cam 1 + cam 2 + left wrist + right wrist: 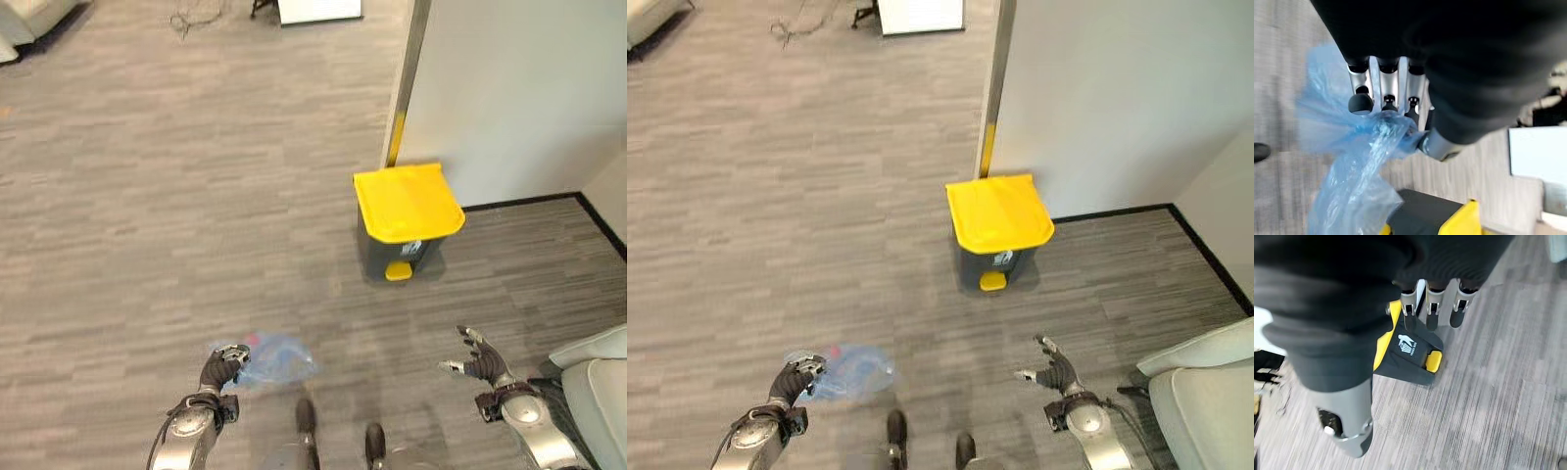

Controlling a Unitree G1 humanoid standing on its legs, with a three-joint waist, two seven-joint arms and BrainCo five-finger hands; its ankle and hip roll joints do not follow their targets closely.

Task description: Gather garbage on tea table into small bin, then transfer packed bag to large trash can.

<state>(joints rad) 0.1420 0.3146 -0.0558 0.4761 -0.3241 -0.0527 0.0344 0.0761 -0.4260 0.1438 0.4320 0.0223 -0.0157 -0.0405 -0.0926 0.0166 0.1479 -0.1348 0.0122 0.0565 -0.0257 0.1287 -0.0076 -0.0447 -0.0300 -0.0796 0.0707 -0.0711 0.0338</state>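
A packed, translucent blue garbage bag (277, 360) hangs from my left hand (221, 369) low at the left, just above the floor. In the left wrist view the fingers (1361, 96) and thumb are curled round the bag's gathered neck (1382, 132). The large trash can (404, 223), dark grey with a shut yellow lid and a yellow foot pedal (398, 271), stands against a white wall ahead and to the right. My right hand (478, 361) is held open at the lower right, fingers spread, holding nothing. The can (1409, 355) shows past its fingers.
A white wall (519, 88) with a metal corner strip (404, 83) rises behind the can. A pale grey seat (600, 382) sits at the lower right edge. Grey wood-pattern floor (176, 215) spreads wide to the left and ahead.
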